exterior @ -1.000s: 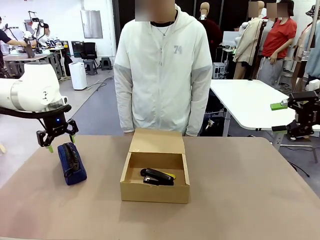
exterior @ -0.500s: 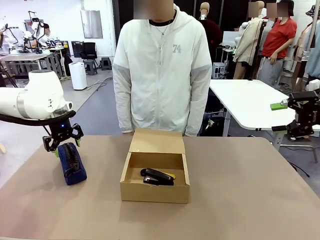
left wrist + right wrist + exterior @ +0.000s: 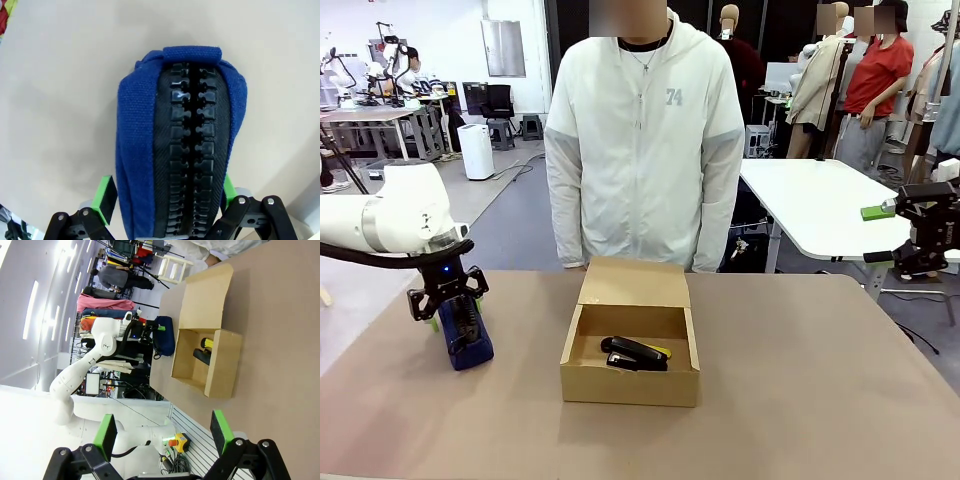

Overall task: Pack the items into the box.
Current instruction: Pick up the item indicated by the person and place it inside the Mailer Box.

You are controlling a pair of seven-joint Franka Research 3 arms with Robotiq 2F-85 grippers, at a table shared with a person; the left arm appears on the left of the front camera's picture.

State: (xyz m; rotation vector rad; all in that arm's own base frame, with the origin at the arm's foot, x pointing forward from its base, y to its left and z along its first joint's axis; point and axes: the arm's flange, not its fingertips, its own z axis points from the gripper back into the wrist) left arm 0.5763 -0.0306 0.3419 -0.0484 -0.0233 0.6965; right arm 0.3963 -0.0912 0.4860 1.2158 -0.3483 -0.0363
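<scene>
The navy zippered pouch [image 3: 466, 336] lies on the table's left side, left of the brown cardboard box [image 3: 631, 385]. My left gripper [image 3: 448, 303] is open and has come down over the pouch's far end. In the left wrist view its green pads [image 3: 105, 193] stand on either side of the pouch [image 3: 182, 145], not pressing it. The box's flap stands open; inside it lie the black stapler [image 3: 634, 352] and the yellow-and-black utility knife [image 3: 661, 351]. My right gripper [image 3: 879, 234] hangs open and empty at the far right, off the table. The right wrist view looks at the box [image 3: 220, 367] from afar.
A person in a white jacket [image 3: 645, 140] stands at the far edge behind the box, a hand showing at the table's edge. The tabletop [image 3: 820, 380] right of the box is bare. A white table [image 3: 810, 205] stands behind at the right.
My left gripper has moved down and a little right, from above the pouch's far end to straddling it. The right arm, box and its contents are unmoved.
</scene>
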